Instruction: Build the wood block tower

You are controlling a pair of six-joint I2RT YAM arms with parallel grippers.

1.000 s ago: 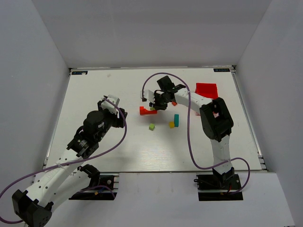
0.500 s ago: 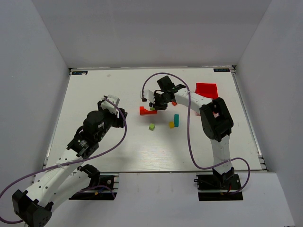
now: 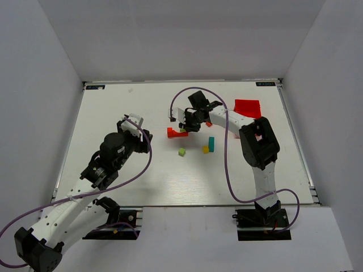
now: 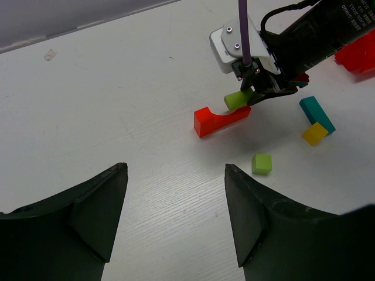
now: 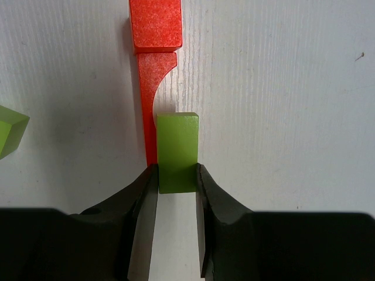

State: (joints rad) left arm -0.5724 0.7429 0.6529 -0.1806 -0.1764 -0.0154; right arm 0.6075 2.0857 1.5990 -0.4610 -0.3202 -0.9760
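My right gripper (image 3: 185,126) is shut on a lime-green block (image 5: 177,152) and holds it at one end of the red arch piece (image 5: 153,52), which lies on its side on the table. In the left wrist view the held block (image 4: 237,99) sits at the arch's (image 4: 220,120) right end. A loose lime-green cube (image 3: 182,152), a yellow cube (image 3: 205,149) and a teal bar (image 3: 211,144) lie just in front of the arch. My left gripper (image 4: 176,175) is open and empty, above the table left of the blocks.
A red plastic bin (image 3: 248,107) stands at the back right, behind the right arm. A small orange-red piece (image 3: 209,123) lies beside the right arm's wrist. The white table (image 3: 113,107) is walled on three sides.
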